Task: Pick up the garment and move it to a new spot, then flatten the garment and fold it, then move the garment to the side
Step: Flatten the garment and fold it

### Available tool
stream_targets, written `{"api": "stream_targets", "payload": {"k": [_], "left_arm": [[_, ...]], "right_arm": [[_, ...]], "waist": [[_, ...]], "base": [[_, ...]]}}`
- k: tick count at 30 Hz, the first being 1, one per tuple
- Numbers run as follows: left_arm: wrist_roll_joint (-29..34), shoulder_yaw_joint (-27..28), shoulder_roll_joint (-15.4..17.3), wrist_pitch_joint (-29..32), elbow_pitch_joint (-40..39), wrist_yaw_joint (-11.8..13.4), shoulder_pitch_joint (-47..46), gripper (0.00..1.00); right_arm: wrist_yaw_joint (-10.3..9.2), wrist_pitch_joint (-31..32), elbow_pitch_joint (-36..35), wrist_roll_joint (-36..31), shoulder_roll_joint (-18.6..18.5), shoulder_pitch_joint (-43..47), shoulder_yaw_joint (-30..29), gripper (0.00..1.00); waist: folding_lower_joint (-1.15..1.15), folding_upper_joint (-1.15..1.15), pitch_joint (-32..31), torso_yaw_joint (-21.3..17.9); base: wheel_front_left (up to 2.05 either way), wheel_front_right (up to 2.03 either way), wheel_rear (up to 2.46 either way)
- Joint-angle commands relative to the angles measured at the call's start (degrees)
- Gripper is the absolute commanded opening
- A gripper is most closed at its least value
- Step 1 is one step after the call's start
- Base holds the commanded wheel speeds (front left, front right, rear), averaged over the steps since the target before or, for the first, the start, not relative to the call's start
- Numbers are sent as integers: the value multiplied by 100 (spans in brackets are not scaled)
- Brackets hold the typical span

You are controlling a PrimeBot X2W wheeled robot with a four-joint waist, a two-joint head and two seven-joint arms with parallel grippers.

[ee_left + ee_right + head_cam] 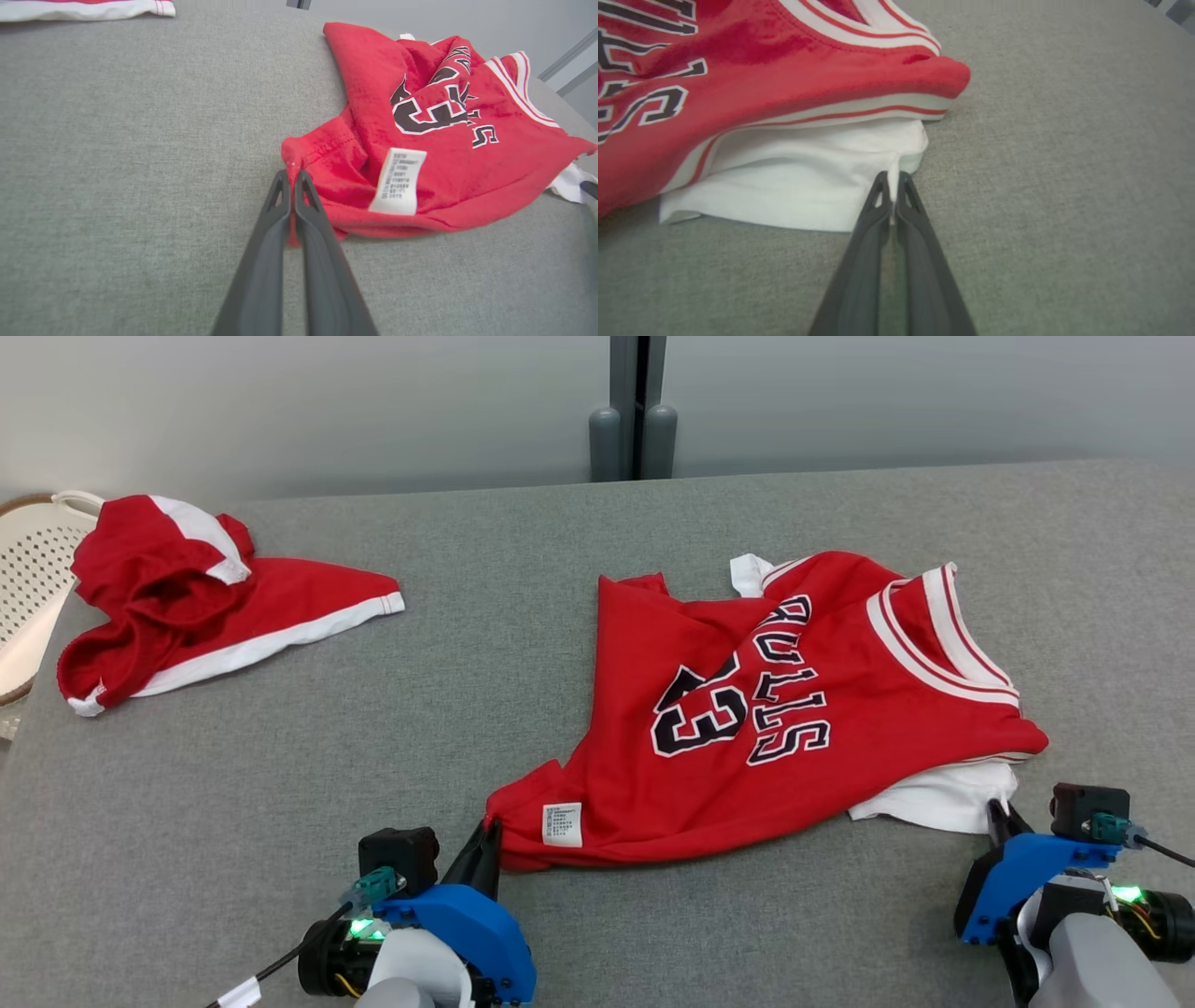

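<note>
The red jersey (747,709) lies rumpled on the grey counter (280,784), stretched between the two sets of jaws, with its black number and lettering facing up and its white-and-red striped trim towards the right jaws. The left jaws are pressed together on the jersey's near red hem corner, and a thin strip of red cloth is pinched between the dark fingers (261,261) right at their tips. Just to the right of those tips, a white care label (562,824) sits on the red fabric. The right jaws are likewise closed, their fingers (857,261) nipping a small fold of the white under-layer (794,186) that sticks out from beneath the red top layer. The striped edge of the jersey lies just beyond those tips. Well beyond the left jaws and off to their left, a second red garment (187,607) with white bands lies bunched on the counter, apart from the jersey. A pale perforated basket (33,569) stands at the counter's edge beside it. A grey post (635,411) rises behind the counter's far edge, a little to the right of the left jaws
</note>
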Motion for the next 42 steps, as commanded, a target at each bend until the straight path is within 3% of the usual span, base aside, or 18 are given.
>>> {"api": "stream_targets", "payload": {"k": [1, 9, 14, 19, 25, 33, 38, 42], "left_arm": [[-12, 17, 21, -43, -46, 7, -44, 0], [-79, 203, 87, -515, -508, -56, -194, 0], [-268, 393, 141, -540, -902, -112, -318, 0], [-617, 736, 222, -467, -1646, -122, -417, 0], [-1074, 1141, 383, -199, -2896, -62, -283, 0], [-1123, 1404, 794, 315, -4504, 135, -522, 0], [-1114, 1389, 1021, 781, -4808, 221, -762, 0], [-1222, 1315, 1055, 1045, -4444, 185, -1036, 0]], "right_arm": [[1, -77, 23, 53, -40, -128, 35, 0], [1, -419, -242, 1193, 68, -446, 725, 0], [1, -439, -1267, 2002, -193, -193, 1445, 0], [2, -234, -2794, 2764, -642, 178, 1888, 0], [1, 561, -5177, 3250, -1000, 885, 1585, 0], [1, 1829, -8052, 3304, -838, 1520, 831, 0], [2, 2346, -8791, 3268, -673, 1544, 677, 0], [2, 2488, -8590, 3230, -613, 1369, 822, 0]], "waist": [[0, -1, -37, -47], [0, -1, -384, -328], [0, -1, -711, -514], [0, -1, -961, -654], [0, -1, -1149, -782], [0, -1, -1174, -864], [0, -1, -1023, -879], [0, -1, -762, -867]], "base": [[0, 0, 0], [0, 0, 0], [0, 0, 0], [0, 0, 0], [0, 0, 0], [0, 0, 0], [0, 0, 0], [0, 0, 0]]}}
